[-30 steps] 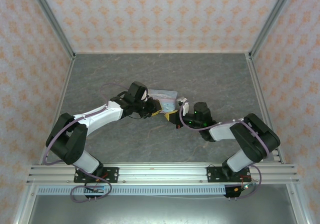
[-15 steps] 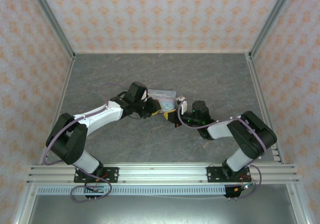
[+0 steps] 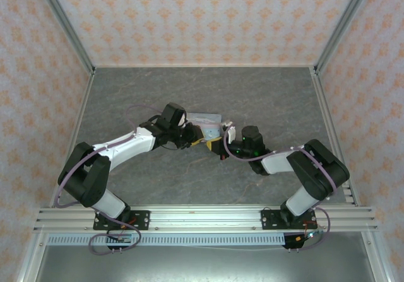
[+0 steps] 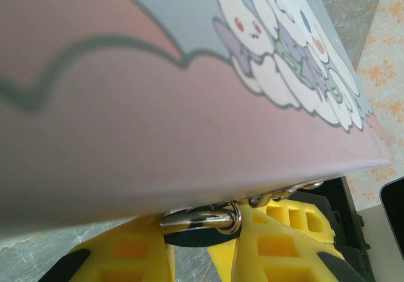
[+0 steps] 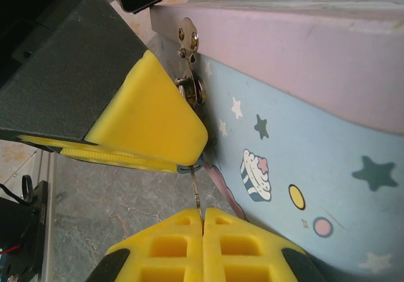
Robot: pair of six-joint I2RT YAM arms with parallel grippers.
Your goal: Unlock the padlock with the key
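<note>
Padlock [image 4: 188, 236] was seen as a sliver of dark teal at the lower middle of the left wrist frame, hung from a metal ring [image 4: 208, 219] on the front edge of the cartoon-printed tin [image 4: 189, 105]. It appeared to be pinched between the yellow fingers [image 4: 284, 244] of the left gripper [image 4: 201, 244].

In the right wrist frame the key [image 5: 196, 190] was clenched by its lower end in the right gripper [image 5: 203, 222], whose jaws were pressed together at the bottom middle. Its thin blade was pointed up toward the underside of the left gripper's finger [image 5: 151, 118], behind which the padlock was mostly hidden. Whether the tip was inside the keyhole could not be told.

The step in hand was judged to be insertion. It would be done well if the blade were lined up with the keyway, advanced slowly and straight, and not twisted until fully seated, since so thin a blade could be bent by sideways force. The lock body should be gripped firmly by the left gripper so that the turn is resisted, and the tin should not be dragged across the table [image 3: 265, 93].
</note>
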